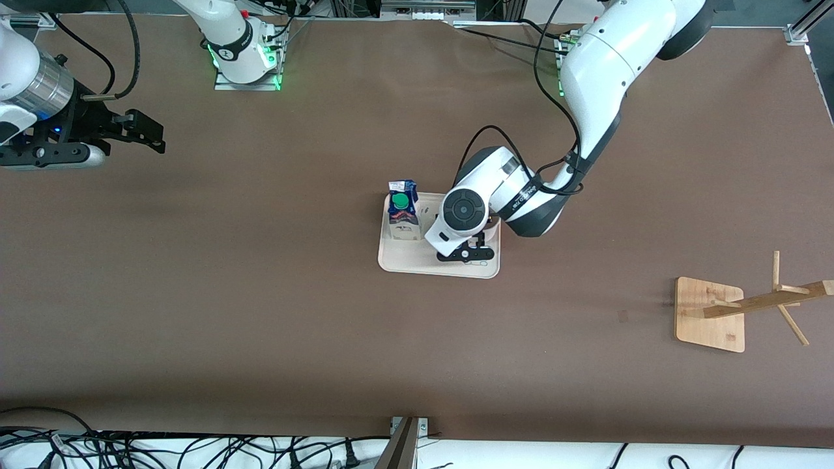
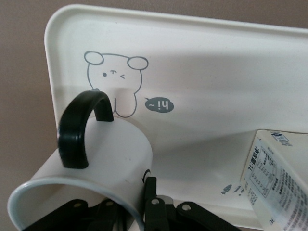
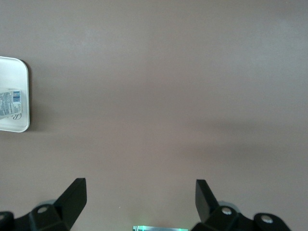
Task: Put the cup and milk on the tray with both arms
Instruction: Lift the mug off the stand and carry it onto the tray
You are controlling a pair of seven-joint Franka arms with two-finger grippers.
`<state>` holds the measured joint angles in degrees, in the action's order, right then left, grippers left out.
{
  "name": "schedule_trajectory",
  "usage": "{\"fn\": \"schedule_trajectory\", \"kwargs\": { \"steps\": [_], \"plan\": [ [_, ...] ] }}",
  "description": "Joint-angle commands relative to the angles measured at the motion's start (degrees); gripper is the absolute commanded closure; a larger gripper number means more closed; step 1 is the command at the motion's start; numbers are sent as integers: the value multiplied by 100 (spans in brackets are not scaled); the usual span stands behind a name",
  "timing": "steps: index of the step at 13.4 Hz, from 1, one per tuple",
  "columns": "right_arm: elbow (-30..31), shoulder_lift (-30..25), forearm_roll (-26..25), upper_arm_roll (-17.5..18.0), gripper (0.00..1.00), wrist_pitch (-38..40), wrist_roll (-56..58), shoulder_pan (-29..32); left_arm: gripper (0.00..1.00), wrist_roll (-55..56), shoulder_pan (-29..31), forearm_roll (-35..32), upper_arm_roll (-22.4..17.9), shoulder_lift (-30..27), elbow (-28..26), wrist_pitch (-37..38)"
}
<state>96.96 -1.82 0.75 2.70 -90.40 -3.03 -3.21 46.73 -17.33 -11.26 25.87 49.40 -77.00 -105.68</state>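
I see L gripper (image 2: 144,211) clamping cup (image 2: 96,168) rim over tray (image 2: 216,96), milk (image 1: 403,212) beside; whether it's touching down is unclear. R gripper (image 3: 140,197) spread wide over bare table (image 1: 228,293).

The left arm (image 1: 596,78) comes from its base at the top of the front view and bends down toward the middle of the table, with its wrist turned downward. The left gripper (image 2: 144,192) is low, and its fingers (image 2: 150,204) are pressed together on a thin wall between them (in the front view the wrist housing covers most of the fingers). The right arm (image 1: 225,32) waits at its own end of the table, raised above the surface. The right gripper (image 3: 139,192) has its two black fingers (image 3: 74,195) spread wide apart, with nothing between them
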Motion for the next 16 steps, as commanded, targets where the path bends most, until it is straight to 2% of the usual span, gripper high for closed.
{"fn": "schedule_trajectory", "kwargs": {
  "steps": [1, 6, 8, 12, 14, 16],
  "plan": [
    [-90, 15, -31, 38, 0, 119, 22, 67, 0, -5, -51, 115, -56, 69, 186, -4],
    [-90, 24, -31, 38, 0, 163, 22, 67, 0, 12, 202, 123, -30, -193, 212, 135],
    [-90, 24, -31, 38, 0, 163, 22, 67, 0, -232, 413, 71, -21, -675, 230, 748],
    [-90, 24, -31, 38, 0, 163, 22, 67, 0, -2391, 1300, 97, -21, -1835, 238, 1926],
    [-90, 24, -31, 38, 0, 172, 22, 67, 0, -3333, 1783, 123, -30, -2502, 230, 2227],
    [-90, 24, -31, 38, 0, 172, 22, 67, 0, -3599, 2388, 150, 5, -3040, 186, 2384]
  ]
}}
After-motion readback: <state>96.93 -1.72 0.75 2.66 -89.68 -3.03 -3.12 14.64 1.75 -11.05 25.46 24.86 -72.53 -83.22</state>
